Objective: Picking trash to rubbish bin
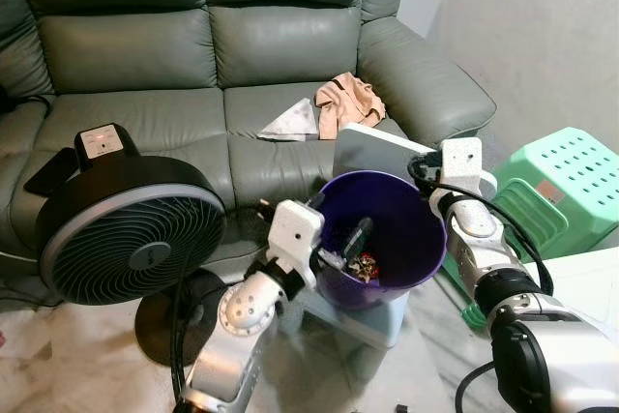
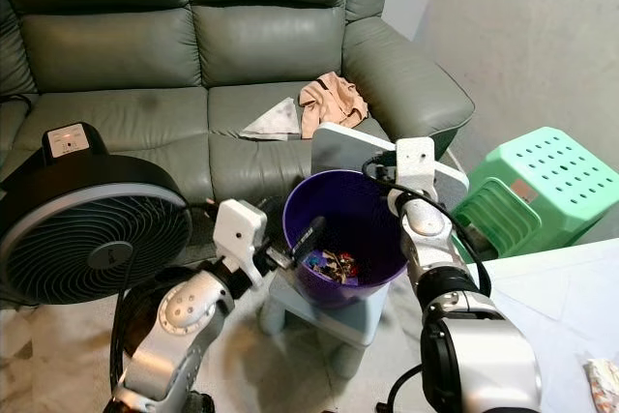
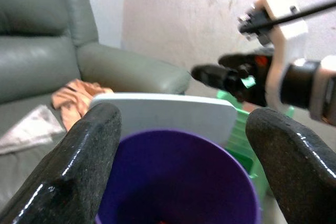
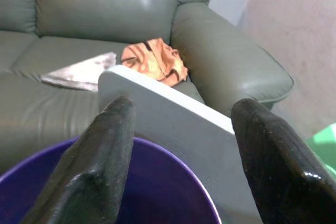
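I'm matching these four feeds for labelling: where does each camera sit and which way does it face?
Eye views: head, looking down at the purple bin before the sofa; both arms show.
Left wrist: over the bin, facing the right gripper; open fingers.
Right wrist: faces the sofa; open fingers.
Shared: bin and peach cloth.

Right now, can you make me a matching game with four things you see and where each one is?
Things:
1. bin
2. fan
3. cloth
4. green stool

Places:
A. on the sofa seat
B. by the wall on the robot's right
C. on the floor in front of the sofa, on the robot's left
D. on a low pale stool, between the two tools

Pairs: 1-D, 2-C, 3-A, 4-B
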You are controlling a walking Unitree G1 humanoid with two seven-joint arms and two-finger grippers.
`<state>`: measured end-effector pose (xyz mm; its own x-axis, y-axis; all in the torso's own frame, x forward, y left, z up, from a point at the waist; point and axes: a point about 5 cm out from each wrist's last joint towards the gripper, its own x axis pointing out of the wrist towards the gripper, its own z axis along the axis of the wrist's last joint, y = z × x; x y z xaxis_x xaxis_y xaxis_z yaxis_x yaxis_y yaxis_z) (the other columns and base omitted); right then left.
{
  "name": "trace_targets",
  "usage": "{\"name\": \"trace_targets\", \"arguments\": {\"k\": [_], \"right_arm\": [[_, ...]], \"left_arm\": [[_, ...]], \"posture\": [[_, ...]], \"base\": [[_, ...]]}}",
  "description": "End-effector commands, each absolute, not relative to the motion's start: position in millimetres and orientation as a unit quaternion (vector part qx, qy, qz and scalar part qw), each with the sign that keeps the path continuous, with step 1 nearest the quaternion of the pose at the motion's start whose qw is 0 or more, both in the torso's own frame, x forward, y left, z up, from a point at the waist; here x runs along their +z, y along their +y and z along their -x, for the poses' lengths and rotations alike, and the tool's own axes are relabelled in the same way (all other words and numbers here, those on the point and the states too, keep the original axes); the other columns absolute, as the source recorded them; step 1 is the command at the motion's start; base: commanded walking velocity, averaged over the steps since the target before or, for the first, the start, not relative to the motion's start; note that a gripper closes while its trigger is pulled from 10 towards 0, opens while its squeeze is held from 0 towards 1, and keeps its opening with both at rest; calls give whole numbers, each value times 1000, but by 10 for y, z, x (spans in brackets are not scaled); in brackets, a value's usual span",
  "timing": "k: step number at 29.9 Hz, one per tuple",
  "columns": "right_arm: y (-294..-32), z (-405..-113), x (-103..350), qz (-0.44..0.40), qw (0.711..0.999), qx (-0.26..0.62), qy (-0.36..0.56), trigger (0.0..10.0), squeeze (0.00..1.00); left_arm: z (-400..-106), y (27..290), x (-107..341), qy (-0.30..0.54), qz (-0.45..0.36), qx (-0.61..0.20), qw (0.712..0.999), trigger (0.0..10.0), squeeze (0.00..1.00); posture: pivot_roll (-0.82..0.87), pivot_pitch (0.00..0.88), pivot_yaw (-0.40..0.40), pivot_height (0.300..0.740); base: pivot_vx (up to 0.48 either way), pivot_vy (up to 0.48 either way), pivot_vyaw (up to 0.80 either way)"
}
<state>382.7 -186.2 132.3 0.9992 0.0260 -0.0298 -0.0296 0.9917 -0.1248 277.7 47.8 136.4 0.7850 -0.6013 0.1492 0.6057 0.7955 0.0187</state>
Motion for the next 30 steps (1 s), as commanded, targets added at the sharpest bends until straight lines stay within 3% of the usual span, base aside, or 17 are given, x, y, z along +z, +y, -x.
{"name": "trace_targets", "arguments": {"k": [1,17,30], "right_arm": [[-1960,-3806,1355,59,998,10,-3,10000,1000],[-2251,-3425,1277,49,993,16,-110,10000,1000],[-2132,-3044,1292,14,986,6,-166,10000,1000]], "left_arm": [[-2834,534,1369,-74,19,-311,947,10000,0],[-3330,1248,1572,-105,26,-176,978,10000,0],[-3409,1560,1587,-107,48,-133,984,10000,0]], "posture": [[116,102,-103,715],[57,4,-36,715],[18,0,2,715]], "base": [[0,0,0],[0,0,0],[0,0,0]]}}
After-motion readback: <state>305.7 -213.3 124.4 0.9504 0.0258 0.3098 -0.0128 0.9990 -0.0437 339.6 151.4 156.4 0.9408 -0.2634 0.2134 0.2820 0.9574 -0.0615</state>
